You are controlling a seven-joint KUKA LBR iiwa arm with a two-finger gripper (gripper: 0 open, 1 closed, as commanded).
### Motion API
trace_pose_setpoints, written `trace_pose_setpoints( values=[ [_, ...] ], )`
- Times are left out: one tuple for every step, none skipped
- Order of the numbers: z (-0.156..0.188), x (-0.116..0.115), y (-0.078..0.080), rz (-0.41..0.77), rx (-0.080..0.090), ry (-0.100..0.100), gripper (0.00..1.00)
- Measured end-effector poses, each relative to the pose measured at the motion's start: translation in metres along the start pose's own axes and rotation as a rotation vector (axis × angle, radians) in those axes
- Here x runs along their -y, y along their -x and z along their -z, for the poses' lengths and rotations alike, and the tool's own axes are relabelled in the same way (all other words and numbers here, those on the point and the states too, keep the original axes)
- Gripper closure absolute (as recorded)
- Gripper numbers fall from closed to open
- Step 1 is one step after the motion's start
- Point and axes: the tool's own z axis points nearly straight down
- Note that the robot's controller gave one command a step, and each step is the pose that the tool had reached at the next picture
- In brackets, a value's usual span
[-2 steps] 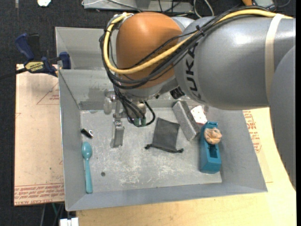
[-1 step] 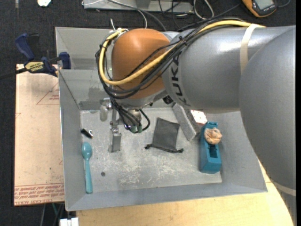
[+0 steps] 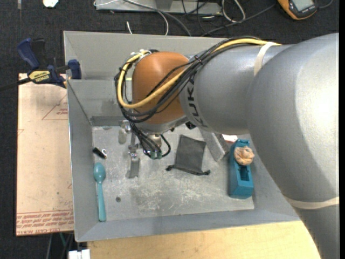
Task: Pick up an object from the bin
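1 claw (image 3: 139,163) hovers over bare bin floor (image 3: 161,194), near a teal spoon (image 3: 99,190).

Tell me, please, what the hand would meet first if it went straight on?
Probably the bare bin floor: the hand points down between the teal spoon and the dark grey cloth, with nothing seen beneath it, though depth is unclear.

The bin (image 3: 161,215) is plain grey, its floor scuffed with paler patches. At its near left lies a turquoise spoon (image 3: 100,190), and just farther a small black piece (image 3: 98,152). In the middle is a charcoal cloth (image 3: 190,154). At the right is a teal-blue block (image 3: 241,182), topped by a tan lump (image 3: 244,155). The arm (image 3: 280,96) is silver-grey, its wrist cover (image 3: 156,80) orange, with black and yellow cables (image 3: 125,82).
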Motion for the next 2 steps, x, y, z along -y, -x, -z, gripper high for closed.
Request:
trace_pose_setpoints(
  values=[
    [0.057,0.003,-0.01,0.007,-0.007,-0.002,0.0],
    [0.118,0.013,-0.027,-0.122,-0.014,-0.005,0.0]
  ],
)
